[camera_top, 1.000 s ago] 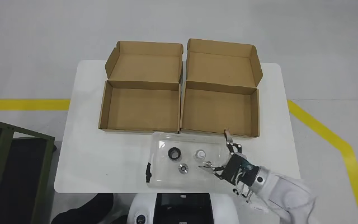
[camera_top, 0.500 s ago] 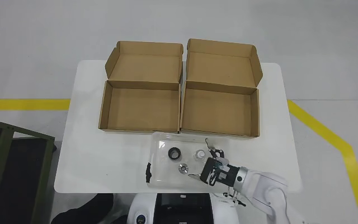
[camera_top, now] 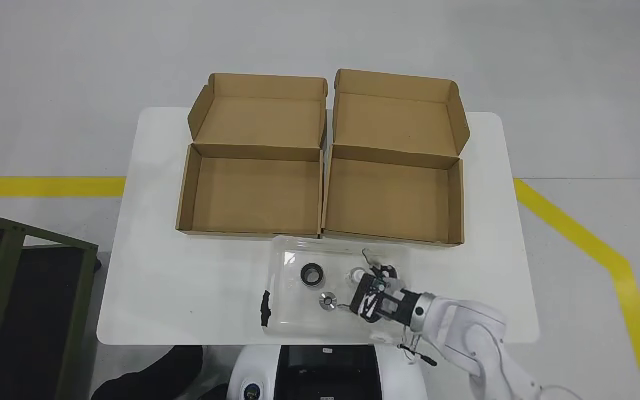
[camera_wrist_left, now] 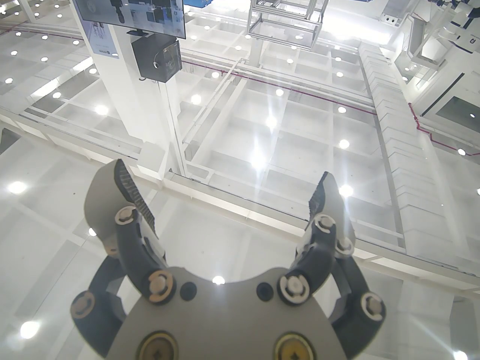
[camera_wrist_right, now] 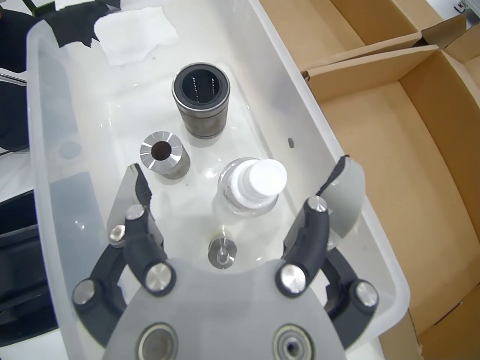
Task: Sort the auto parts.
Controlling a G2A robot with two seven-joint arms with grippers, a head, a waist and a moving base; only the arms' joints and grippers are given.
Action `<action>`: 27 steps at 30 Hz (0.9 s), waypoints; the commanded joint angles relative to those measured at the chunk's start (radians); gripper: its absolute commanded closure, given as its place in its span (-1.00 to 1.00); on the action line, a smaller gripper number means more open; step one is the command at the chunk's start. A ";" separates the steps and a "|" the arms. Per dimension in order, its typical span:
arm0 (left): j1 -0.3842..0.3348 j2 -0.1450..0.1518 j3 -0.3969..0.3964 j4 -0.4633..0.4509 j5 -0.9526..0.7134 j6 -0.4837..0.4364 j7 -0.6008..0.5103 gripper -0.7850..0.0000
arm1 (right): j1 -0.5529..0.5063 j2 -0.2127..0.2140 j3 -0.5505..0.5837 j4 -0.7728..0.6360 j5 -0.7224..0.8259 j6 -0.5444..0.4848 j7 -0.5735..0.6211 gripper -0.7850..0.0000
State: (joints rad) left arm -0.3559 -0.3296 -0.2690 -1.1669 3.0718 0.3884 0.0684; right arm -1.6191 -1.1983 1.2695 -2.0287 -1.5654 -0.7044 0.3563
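A clear plastic bin (camera_top: 285,312) at the table's front holds a dark linear bearing (camera_wrist_right: 200,102) (camera_top: 313,272), a silver sleeve with a bore (camera_wrist_right: 163,153) (camera_top: 327,299), a small clear bottle with a white cap (camera_wrist_right: 258,181) (camera_top: 357,274) and a small metal stud (camera_wrist_right: 222,251). My right gripper (camera_wrist_right: 240,177) (camera_top: 359,293) hangs open over the bin, its fingers to either side of the bottle and above it. My left gripper (camera_wrist_left: 223,174) is open, holds nothing and points up at a ceiling.
Two open cardboard boxes, left (camera_top: 250,192) and right (camera_top: 393,198), stand side by side just behind the bin; the right one (camera_wrist_right: 393,132) lies close to the bin's rim (camera_wrist_right: 285,61). Black tape (camera_wrist_right: 80,26) and a white paper scrap (camera_wrist_right: 131,41) sit at the bin's left end.
My right arm has swung left from the bin's right end to above the parts inside it. The parts and boxes have not moved.
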 commanded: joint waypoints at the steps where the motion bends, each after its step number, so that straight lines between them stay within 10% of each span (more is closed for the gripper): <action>1: 0.000 0.000 0.000 0.000 0.000 0.000 0.000 -1.00 | 0.003 0.001 -0.001 0.003 0.010 0.003 0.016 0.03; 8: 0.000 0.000 0.000 0.000 0.000 0.000 0.000 -1.00 | 0.014 0.005 -0.001 0.013 0.039 0.015 0.047 0.39; 12: 0.000 0.000 0.000 0.000 0.000 0.000 0.000 -1.00 | 0.018 0.009 0.002 0.007 0.046 0.016 0.049 1.00; 27: 0.000 0.000 0.000 0.000 0.000 0.000 0.000 -1.00 | -0.062 0.030 0.062 -0.151 0.089 0.001 -0.085 1.00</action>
State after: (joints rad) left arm -0.3559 -0.3296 -0.2690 -1.1669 3.0718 0.3884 0.0684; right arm -1.6785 -1.1685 1.3294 -2.1765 -1.4929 -0.7057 0.2958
